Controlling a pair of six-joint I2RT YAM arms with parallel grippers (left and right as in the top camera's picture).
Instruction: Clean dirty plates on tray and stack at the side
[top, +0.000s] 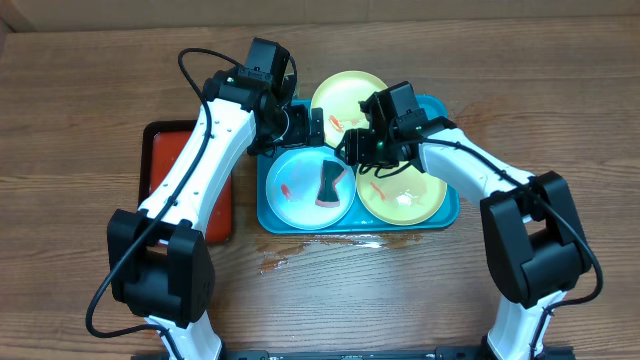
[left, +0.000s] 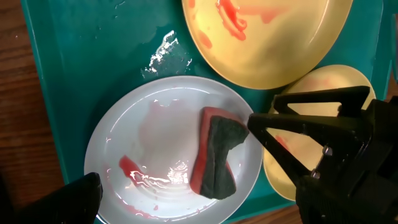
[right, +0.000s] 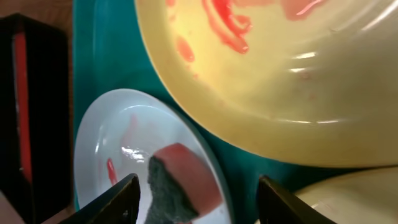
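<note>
On the wooden counter (top: 80, 100), furthest left, lies a small red tray (top: 218, 205) with a black rim, partly covered by the left arm that reaches over it toward the far side. Just right of it is the turquoise tray (top: 264, 212), which carries all three plates. The left claw (top: 303, 125) hangs above the tray's far left corner. Its fingers are spread wide and hold nothing.

Below it, in the near left part of the tray, the light blue plate (top: 295, 190) is wet and has a red streak on it. A red sponge (left: 214, 155) with a dark scouring face lies on the plate's right half. Further right, the far yellow-green plate (top: 350, 95) has orange-red smears and reaches out over the tray's far rim. The right claw (right: 199, 190) hovers between this plate and the blue one, close to the sponge's far end. Its fingers are apart and empty.

The second yellow-green plate (top: 410, 200), also smeared, fills the near right part of the tray under the right arm. A wet patch (top: 320, 245) shines on the counter just near of the tray.
</note>
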